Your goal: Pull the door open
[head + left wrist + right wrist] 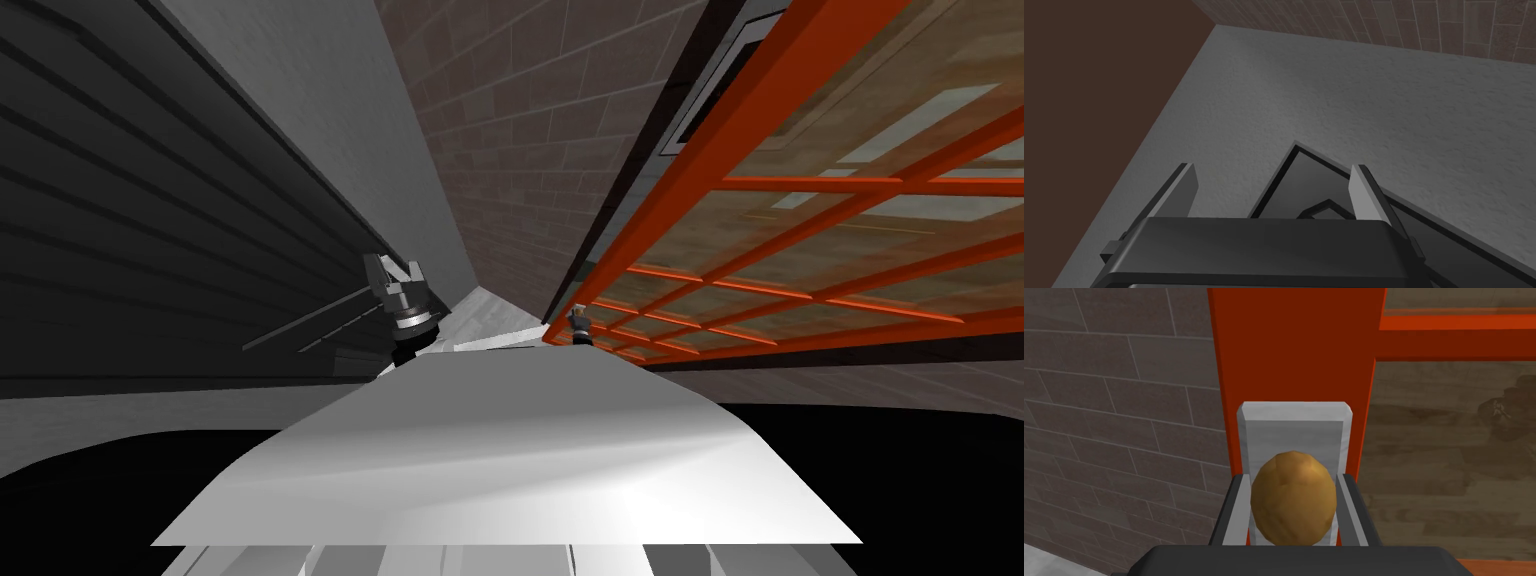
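Note:
The door (760,110) has an orange-red frame with a grid of glass panes and splays across the right of the head view. On its red stile (1294,348) sits a light grey plate (1294,428) carrying a round brass-coloured knob (1293,498). My right gripper (1293,482) is shut on this knob, one finger pressing each side; in the head view it (578,320) is small at the door's near edge. My left gripper (398,283) is raised to the left of the door, fingers open and holding nothing (1274,190).
A brown-grey brick wall (520,130) stands next to the door's stile (1114,413). A dark slatted wall (120,200) and a plain grey wall (330,110) close in on the left. A pale floor strip (490,315) lies between. A black area (900,460) lies low on the right.

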